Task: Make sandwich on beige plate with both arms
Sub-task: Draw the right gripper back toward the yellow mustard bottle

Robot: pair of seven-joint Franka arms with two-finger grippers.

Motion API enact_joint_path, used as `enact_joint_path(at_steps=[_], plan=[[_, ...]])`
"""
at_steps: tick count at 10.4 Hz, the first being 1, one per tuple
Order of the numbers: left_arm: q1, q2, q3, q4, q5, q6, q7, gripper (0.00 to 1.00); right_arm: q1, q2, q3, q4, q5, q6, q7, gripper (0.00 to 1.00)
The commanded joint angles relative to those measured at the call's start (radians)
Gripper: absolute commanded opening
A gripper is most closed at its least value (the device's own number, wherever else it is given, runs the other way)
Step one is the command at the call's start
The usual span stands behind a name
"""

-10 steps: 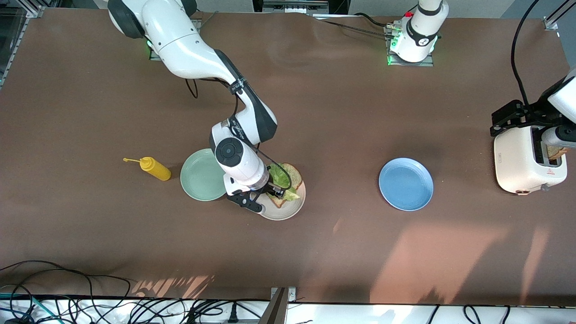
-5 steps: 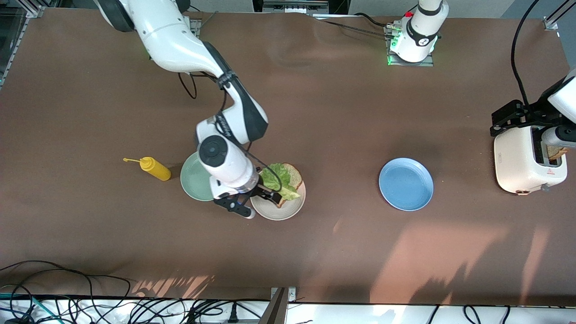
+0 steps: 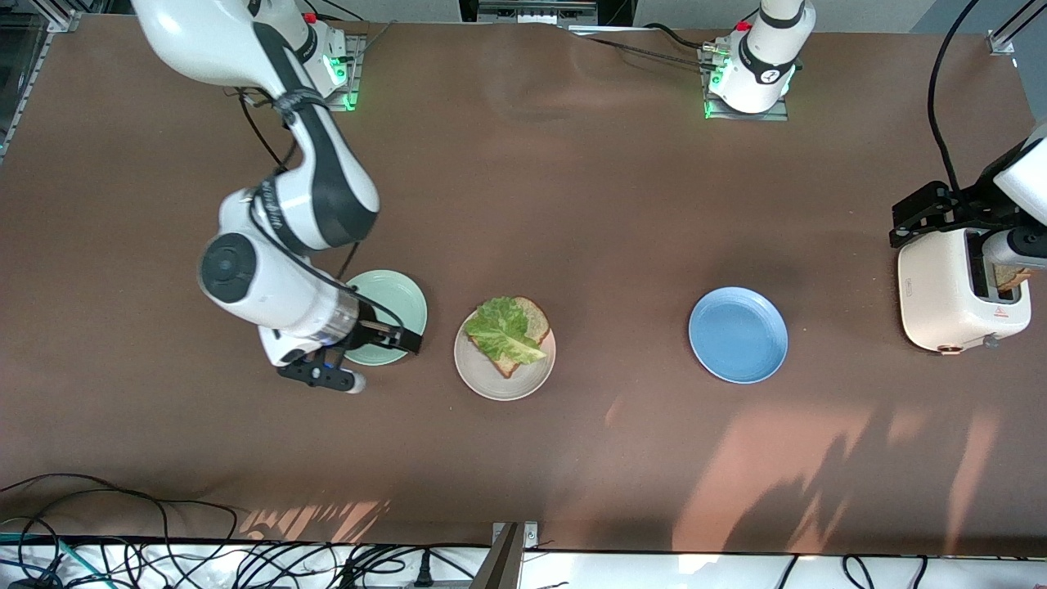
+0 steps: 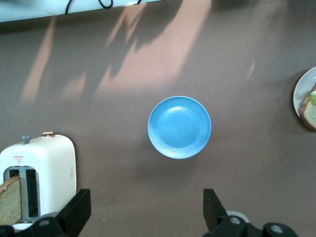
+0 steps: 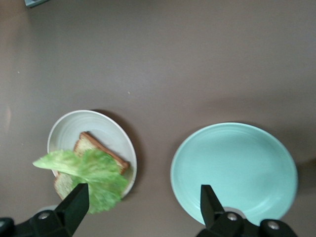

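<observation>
On the beige plate (image 3: 523, 378) (image 5: 106, 128) lies one slice of brown bread (image 3: 533, 315) (image 5: 96, 146) with a ruffled lettuce leaf (image 3: 501, 325) (image 5: 94, 175) on top. My right gripper (image 3: 401, 337) (image 5: 143, 210) hangs open and empty over the edge of the mint green plate (image 3: 401, 298) (image 5: 234, 170), beside the beige plate. Open too, my left gripper (image 3: 936, 214) (image 4: 147, 212) waits above the white toaster (image 3: 957, 294) (image 4: 54, 168). A second bread slice (image 3: 1010, 278) (image 4: 10, 200) stands in the toaster's slot.
A blue plate (image 3: 738, 334) (image 4: 179, 127) lies between the beige plate and the toaster. Black cables (image 3: 164, 540) run along the table edge nearest the front camera.
My right gripper has drawn away from the beige plate toward the right arm's end, leaving the lettuce on the bread. It now hangs over the mint plate. The left arm has not moved.
</observation>
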Motion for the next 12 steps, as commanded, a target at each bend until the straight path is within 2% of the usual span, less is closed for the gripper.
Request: enact_joint_path(at_steps=[1, 2, 6, 9, 10, 12], plan=[[-0.003, -0.017, -0.002, -0.009, 0.017, -0.009, 0.013, 1.0, -0.174, -0.16, 0.123, -0.19, 0.011, -0.052, -0.275, 1.0], [-0.003, -0.017, -0.004, -0.009, 0.017, -0.009, 0.013, 1.0, -0.231, -0.179, 0.145, -0.208, 0.008, -0.085, -0.416, 1.0], [-0.003, -0.017, -0.005, -0.009, 0.017, -0.009, 0.013, 1.0, -0.409, -0.196, 0.145, -0.204, 0.009, -0.231, -1.0, 1.0], [-0.003, -0.017, -0.005, -0.009, 0.017, -0.009, 0.013, 1.0, -0.515, -0.182, 0.121, -0.198, 0.021, -0.26, -1.456, 1.0], [-0.003, -0.017, -0.005, -0.009, 0.017, -0.009, 0.013, 1.0, -0.519, -0.173, 0.093, -0.189, 0.047, -0.293, -1.576, 1.0], [-0.003, -0.017, -0.005, -0.009, 0.017, -0.009, 0.013, 1.0, -0.567, -0.138, 0.049, -0.187, 0.18, -0.318, -1.902, 1.0]])
